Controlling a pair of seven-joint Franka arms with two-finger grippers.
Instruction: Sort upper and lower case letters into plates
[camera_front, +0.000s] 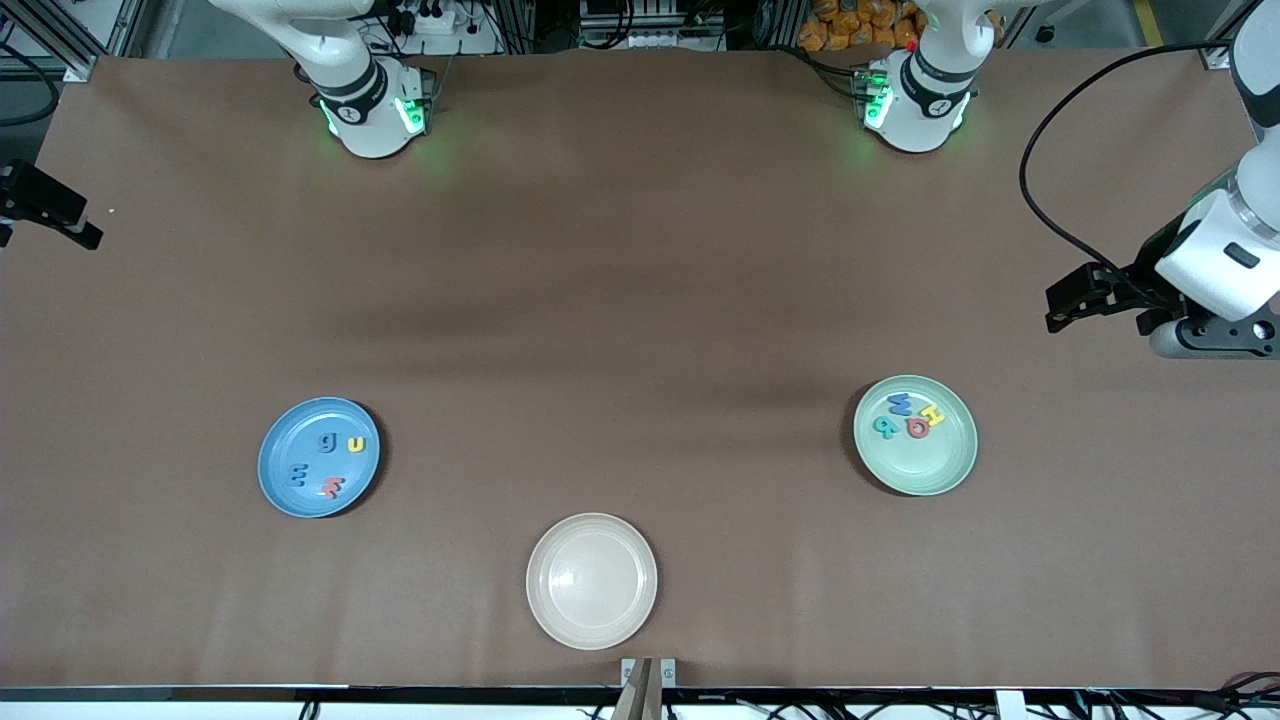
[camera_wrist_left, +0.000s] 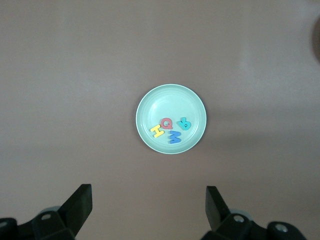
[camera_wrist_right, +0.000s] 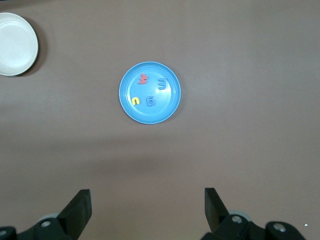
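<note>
Jaws: both sets stand wide apart and hold nothing.
Left gripper (camera_wrist_left: 147, 210): it hangs high over the table at the left arm's end, looking down at the green plate. It seems to be waiting.
Right gripper (camera_wrist_right: 147, 210): it hangs high at the right arm's end, over bare table, looking down at the blue plate. It seems to be waiting too.
Green plate (camera_front: 945, 470): it sits toward the left arm's end of the table. Four letters lie bunched up in it, around and just above its middle in the front view.
Big letters (camera_front: 911, 416): blue W, yellow H, red Q and teal R. They look like capitals, so they go together.
Blue plate (camera_front: 290, 485): it sits toward the right arm's end, well apart from the green one.
Small letters (camera_front: 330, 460): a blue g, a yellow u, a blue one and a red one, spread about the middle. I think these are the little letters.
White plate (camera_front: 545, 610): it has nothing in it and sits between the two, nearer the front camera. Maybe the letters came from here.
Job: it looks done, since no letters lie loose on the table (camera_front: 640, 300).
</note>
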